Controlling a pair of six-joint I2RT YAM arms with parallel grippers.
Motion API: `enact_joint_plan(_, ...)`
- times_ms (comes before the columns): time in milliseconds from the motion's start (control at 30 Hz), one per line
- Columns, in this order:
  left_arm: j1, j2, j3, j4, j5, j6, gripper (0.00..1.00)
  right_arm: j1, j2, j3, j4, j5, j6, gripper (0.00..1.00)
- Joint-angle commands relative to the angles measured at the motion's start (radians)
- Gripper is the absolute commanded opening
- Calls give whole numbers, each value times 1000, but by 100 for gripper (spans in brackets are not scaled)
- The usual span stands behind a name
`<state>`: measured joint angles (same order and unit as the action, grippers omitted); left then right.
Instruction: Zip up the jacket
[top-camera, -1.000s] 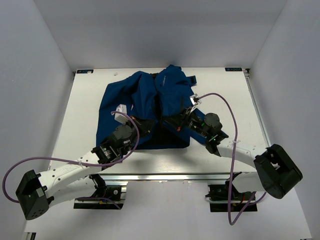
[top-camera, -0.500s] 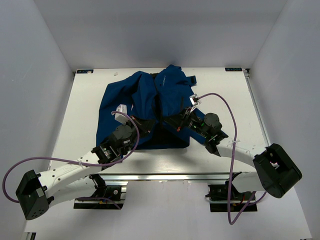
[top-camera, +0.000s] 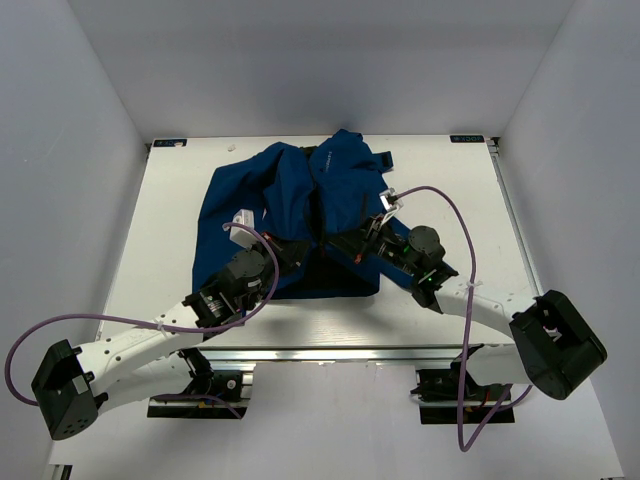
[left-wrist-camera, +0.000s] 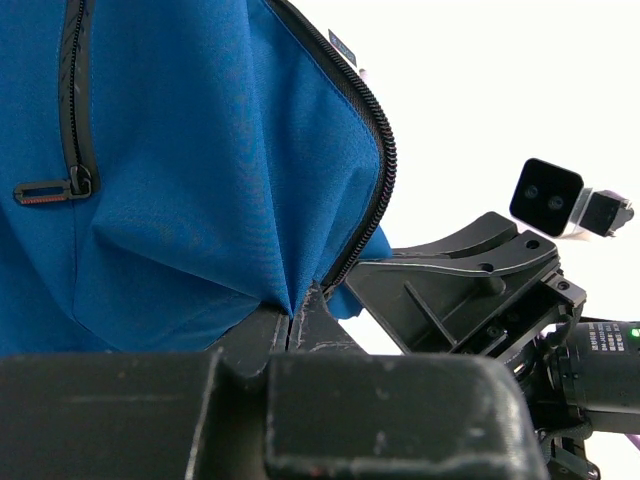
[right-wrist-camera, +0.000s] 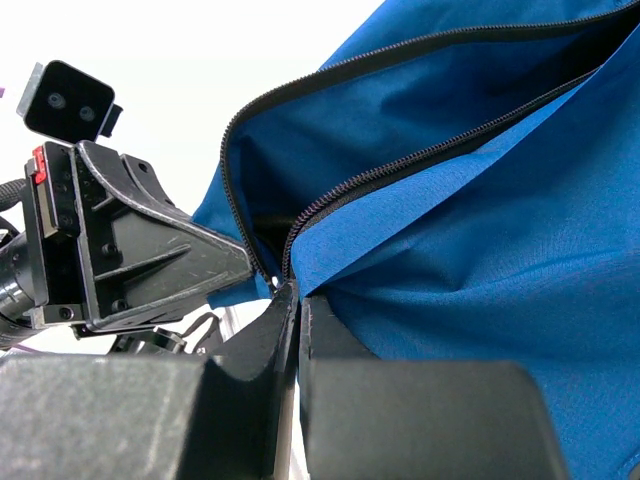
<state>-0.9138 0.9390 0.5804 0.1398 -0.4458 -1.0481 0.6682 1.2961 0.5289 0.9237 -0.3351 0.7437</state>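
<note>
Blue fabric: the jacket (top-camera: 300, 195) lies spread on the white desk (top-camera: 160, 240). Its collar is toward the far side, its hem is toward the arms, and its front is open.
Step in hand: my judgement is that the two bottom ends of the zipper are being lined up at the hem. Above the hem the two toothed edges run apart, so the zipping proper has not begun.
Left fingers: the left gripper (left-wrist-camera: 292, 322) has its fingers pressed together on the hem corner of one front panel. They pinch the fabric right at the foot of its zipper teeth (left-wrist-camera: 385, 170).
Right fingers: the right gripper (right-wrist-camera: 297, 297) is likewise closed tight, pinching the foot of the other panel where the dark tooth rows run down to its tips.
Spacing: the two sets of fingers sit just beside each other at the middle of the hem, nearly tip to tip.
Hidden: I cannot make out the slider or the pin, nor tell whether they are already seated.
Next move: probably easing one end into the other while both corners stay taut. Then one hand anchors the hem while the other draws the slider toward the collar.
</note>
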Motion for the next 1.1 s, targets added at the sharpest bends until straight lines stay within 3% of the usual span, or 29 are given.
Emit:
enact_joint_plan(0,-7,-14,13,20,-8,-4,0,7,-24,28,38,-2,-1,0)
enact_joint_plan(1067,-7,3,24,32,-2,26,0,7,-24,51,21,-2,-18,0)
